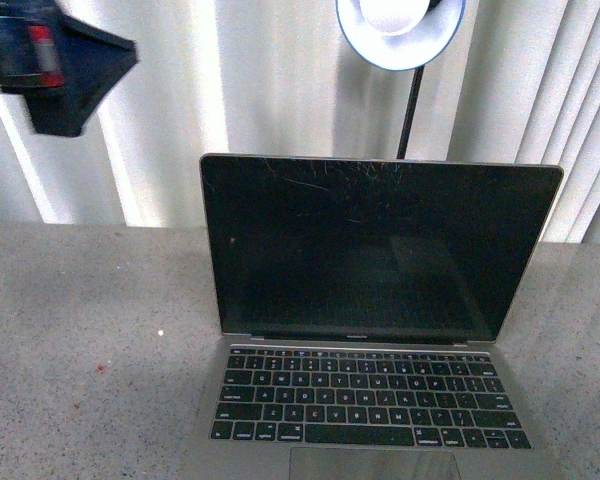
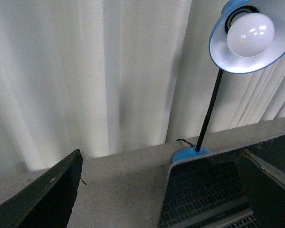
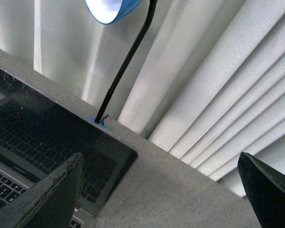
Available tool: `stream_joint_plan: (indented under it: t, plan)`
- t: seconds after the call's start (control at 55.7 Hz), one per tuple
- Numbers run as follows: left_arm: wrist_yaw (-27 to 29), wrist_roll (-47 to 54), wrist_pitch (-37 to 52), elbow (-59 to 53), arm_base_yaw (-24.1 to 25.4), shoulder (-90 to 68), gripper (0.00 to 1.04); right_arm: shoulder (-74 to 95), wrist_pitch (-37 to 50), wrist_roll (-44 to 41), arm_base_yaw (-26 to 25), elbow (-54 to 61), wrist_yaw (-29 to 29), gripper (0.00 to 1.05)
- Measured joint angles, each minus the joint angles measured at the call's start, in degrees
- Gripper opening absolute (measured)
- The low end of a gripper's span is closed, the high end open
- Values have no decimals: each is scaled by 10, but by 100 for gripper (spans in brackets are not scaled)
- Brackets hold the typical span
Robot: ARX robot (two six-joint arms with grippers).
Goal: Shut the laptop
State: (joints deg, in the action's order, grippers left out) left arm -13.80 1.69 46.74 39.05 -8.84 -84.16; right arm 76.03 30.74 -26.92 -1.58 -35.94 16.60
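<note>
Laptop [image 1: 380, 300] open; left arm [image 1: 65, 65] raised high, fingers [image 2: 47, 199] spread.

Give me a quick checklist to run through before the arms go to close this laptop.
1. Laptop lid open and upright: ok, closing not yet done.
2. Left claw open and empty: ok.
3. Right claw open and empty: ok.
4. Keyboard free of loose things: ok on the keys in view; the trackpad's front edge is cut off.
5. Lamp behind the lid, out of the closing path: ok; whether its base touches the lid, cannot tell.
6. A claw set on the lid's top edge: not ok, neither touches it.
</note>
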Motion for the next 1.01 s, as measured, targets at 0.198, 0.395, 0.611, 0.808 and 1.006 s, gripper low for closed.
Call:
stream_joint_plan:
  t: [0.198, 0.395, 0.611, 0.808, 1.006]
  plan:
    - [64, 131, -96, 157, -61, -110, 93, 86, -28, -53, 11, -106, 69, 60]
    - [114, 205, -167, 257, -80, -169, 57, 143, -98, -114, 23, -174, 107, 24]
    - [142, 249, -245, 317, -82, -208, 18, 200, -154, -163, 34, -236, 106, 3]
    - [141, 271, -302, 352, -87, -227, 4, 225, -196, -182, 43, -284, 109, 3]
    - [122, 288, -354, 376, -92, -230, 4, 251, -228, -202, 54, -321, 107, 3]
